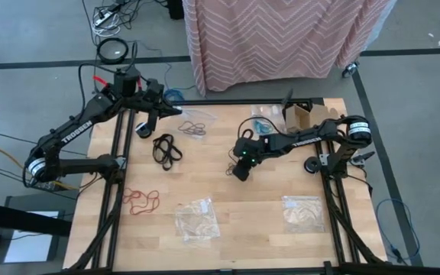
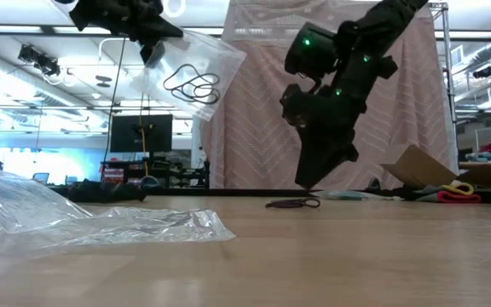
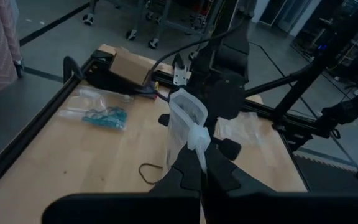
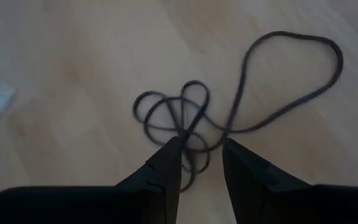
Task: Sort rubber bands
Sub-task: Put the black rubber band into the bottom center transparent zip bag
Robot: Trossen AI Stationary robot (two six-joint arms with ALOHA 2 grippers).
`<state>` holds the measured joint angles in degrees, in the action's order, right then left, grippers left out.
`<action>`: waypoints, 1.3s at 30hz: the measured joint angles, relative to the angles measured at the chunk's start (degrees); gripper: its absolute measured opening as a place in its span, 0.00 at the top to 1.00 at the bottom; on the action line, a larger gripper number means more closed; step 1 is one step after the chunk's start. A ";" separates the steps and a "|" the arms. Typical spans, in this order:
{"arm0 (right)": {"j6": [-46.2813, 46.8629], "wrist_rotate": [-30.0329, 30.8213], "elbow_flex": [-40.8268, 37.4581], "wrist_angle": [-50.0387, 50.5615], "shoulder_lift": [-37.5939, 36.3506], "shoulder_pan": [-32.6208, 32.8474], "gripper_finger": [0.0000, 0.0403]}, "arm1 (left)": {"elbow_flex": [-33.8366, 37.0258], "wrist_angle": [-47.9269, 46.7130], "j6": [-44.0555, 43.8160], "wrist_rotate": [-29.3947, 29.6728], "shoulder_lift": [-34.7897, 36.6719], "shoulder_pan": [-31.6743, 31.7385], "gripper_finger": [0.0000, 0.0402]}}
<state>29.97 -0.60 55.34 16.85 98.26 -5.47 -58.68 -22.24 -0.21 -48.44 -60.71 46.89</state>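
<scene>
My left gripper (image 1: 166, 111) (image 2: 152, 43) is near the table's far left and is shut on a clear plastic bag (image 1: 195, 126) (image 2: 196, 75) with dark rubber bands (image 2: 190, 85) inside. My right gripper (image 1: 237, 172) (image 4: 201, 155) points down at mid-table. It is open, with its fingertips just above a small dark rubber band cluster (image 4: 185, 118) (image 2: 292, 204) lying flat on the wood. Black bands (image 1: 166, 149) and red bands (image 1: 140, 200) lie loose on the table's left half. Teal bands (image 1: 264, 122) (image 3: 104, 117) sit in a bag at the far edge. My left gripper pinches the clear bag between its two fingers (image 3: 188, 171) at a bunched part of the bag's edge (image 3: 197, 138). The bag is lifted clear of the table and hangs out from the fingers, with the dark bands resting inside it.
Two more clear bags lie near the near edge (image 1: 195, 219) (image 1: 304, 212); the crumpled bag (image 2: 101, 223) fills the low view's left foreground. A cardboard box (image 1: 302, 116) and clutter sit at the far right. Bare wood lies between the right gripper and the near bags.
</scene>
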 joint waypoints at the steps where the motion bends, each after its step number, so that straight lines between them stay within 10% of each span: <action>1: 0.92 -0.02 -0.82 -0.84 0.00 -0.31 0.74 | 0.01 0.01 0.00 0.00 0.00 0.00 1.00; 27: 12.26 -6.32 -7.91 -15.22 -0.58 -1.33 1.00 | 0.01 0.09 -0.48 2.07 -0.04 -0.02 1.00; 39: 4.41 0.66 1.24 -5.62 -17.74 -2.45 1.00 | 0.05 0.74 -0.22 2.73 -0.04 -0.02 1.00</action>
<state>34.38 0.06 56.59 11.23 80.52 -7.93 -58.63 -21.50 -0.43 -45.71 -60.75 46.87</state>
